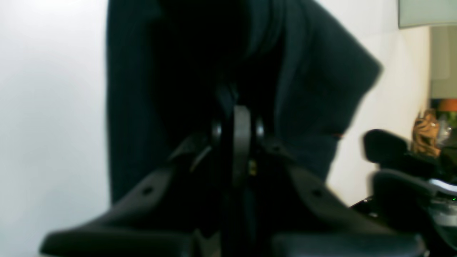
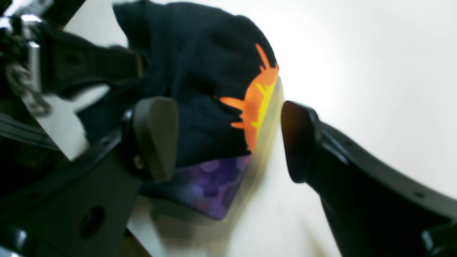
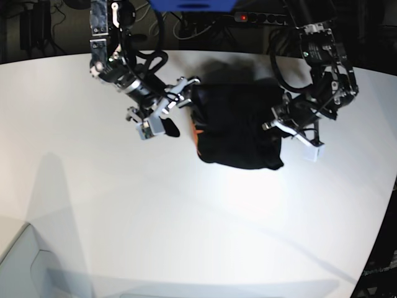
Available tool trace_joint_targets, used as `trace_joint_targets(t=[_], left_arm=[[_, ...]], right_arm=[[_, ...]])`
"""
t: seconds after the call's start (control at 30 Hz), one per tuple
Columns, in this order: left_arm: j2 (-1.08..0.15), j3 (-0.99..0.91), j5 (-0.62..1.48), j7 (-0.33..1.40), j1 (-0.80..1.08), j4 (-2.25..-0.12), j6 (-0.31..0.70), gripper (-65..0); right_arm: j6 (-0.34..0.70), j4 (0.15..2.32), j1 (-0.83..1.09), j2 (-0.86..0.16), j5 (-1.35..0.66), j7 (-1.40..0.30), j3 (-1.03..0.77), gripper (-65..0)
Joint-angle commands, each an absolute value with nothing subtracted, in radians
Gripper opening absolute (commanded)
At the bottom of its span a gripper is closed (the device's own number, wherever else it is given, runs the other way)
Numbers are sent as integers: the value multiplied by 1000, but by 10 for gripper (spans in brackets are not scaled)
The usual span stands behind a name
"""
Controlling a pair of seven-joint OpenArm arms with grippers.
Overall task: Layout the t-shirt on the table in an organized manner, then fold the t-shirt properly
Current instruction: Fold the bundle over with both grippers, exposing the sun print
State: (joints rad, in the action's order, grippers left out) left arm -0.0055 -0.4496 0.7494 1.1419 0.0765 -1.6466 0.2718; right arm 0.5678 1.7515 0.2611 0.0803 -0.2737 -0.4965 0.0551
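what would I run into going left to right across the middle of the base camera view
Bare white table → right gripper, jaws open at the shirt's edge → black t-shirt, bunched → left gripper, shut on the shirt's other edge → more bare table at the far right.

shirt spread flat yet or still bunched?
Bunched. In the base view the t-shirt is a compact dark heap on the table, no sleeves laid out; the right wrist view shows a large patch of its orange print.
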Motion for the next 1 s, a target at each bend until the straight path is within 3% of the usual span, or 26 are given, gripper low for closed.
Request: trace_joint_targets(t=[0.0, 0.23, 0.6, 0.83, 0.9, 0.97], left_arm=[[-21, -452, 799, 1129, 67, -1693, 277, -649], [-85, -484, 831, 1121, 104, -1710, 277, -649], [-85, -587, 826, 1130, 111, -1707, 277, -649], [-85, -587, 822, 1121, 108, -1558, 277, -649], [-85, -587, 822, 1119, 107, -1515, 277, -649], [-90, -587, 820, 1119, 107, -1484, 277, -649]], right_arm=[[575, 1770, 254, 84, -295, -469, 58, -199], [575, 1768, 254, 84, -295, -469, 58, -199], [575, 1765, 249, 84, -295, -469, 61, -199], [578, 1770, 248, 90, -295, -469, 62, -204], [579, 1770, 245, 91, -295, -467, 77, -245], [579, 1770, 220, 90, -295, -467, 108, -336]])
